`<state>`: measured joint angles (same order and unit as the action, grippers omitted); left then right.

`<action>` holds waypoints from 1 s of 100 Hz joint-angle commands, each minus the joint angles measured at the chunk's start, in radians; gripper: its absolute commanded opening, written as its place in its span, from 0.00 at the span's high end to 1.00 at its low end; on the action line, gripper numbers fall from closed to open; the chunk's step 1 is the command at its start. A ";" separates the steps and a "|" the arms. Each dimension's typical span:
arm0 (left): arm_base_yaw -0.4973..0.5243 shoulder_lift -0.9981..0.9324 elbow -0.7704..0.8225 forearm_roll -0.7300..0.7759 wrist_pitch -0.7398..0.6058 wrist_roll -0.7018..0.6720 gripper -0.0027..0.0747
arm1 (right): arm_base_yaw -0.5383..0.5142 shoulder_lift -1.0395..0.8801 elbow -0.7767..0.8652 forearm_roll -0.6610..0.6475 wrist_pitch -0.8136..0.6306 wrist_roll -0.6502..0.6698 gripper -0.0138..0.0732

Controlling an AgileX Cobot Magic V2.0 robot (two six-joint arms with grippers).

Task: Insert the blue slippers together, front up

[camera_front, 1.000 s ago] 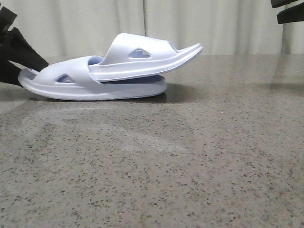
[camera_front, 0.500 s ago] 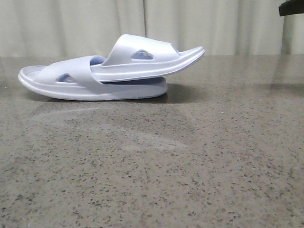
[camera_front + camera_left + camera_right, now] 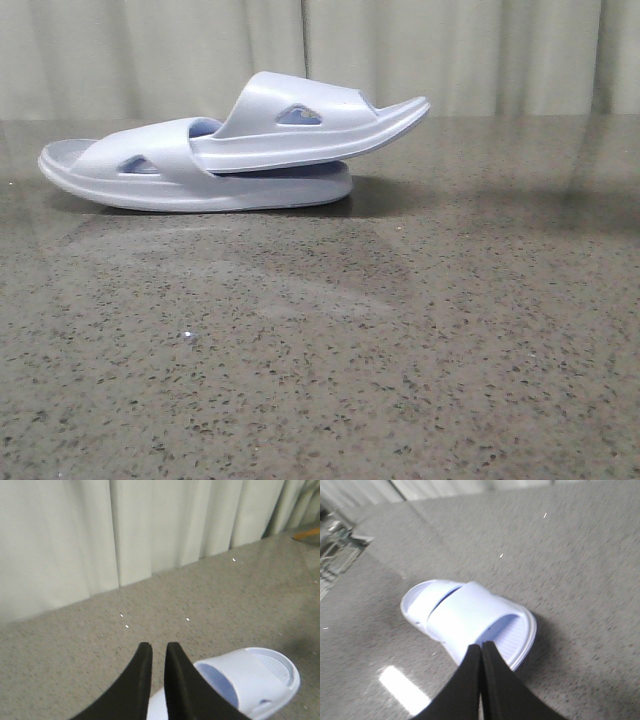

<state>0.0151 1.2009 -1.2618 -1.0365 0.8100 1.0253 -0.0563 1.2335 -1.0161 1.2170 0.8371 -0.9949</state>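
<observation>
The speckled stone table [image 3: 420,360] is being shown with the blue slippers [image 3: 230,150] lying toward its far left, in front of a pale curtain [image 3: 450,55]. The pair is already nested: the lower slipper [image 3: 150,175] is resting flat on its sole, and the upper slipper [image 3: 300,125] is being held under the lower one's strap, its free end tilted up and to the right.

No arm is being seen in the front view. In the wrist views, the left gripper [image 3: 159,652] is being held above the table near one end of the pair, its fingers almost together with only a narrow slit between them and nothing gripped. The right gripper [image 3: 481,652] is being held over the other end, fingers pressed together and empty, though that view is blurred.

Judging by this, the insertion is probably done. If anything is being left, the arms are best kept clear and lifted straight away, so the tilted upper slipper is not nudged loose.
</observation>
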 commanded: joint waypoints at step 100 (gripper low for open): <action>-0.586 -0.737 1.024 -0.101 -1.034 -0.003 0.95 | 0.167 -0.785 0.778 0.127 -0.592 -0.122 0.96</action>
<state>-0.5614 0.4687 -0.2104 -1.1368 -0.1733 1.0313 0.1091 0.4460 -0.2160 1.2976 0.2499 -1.1053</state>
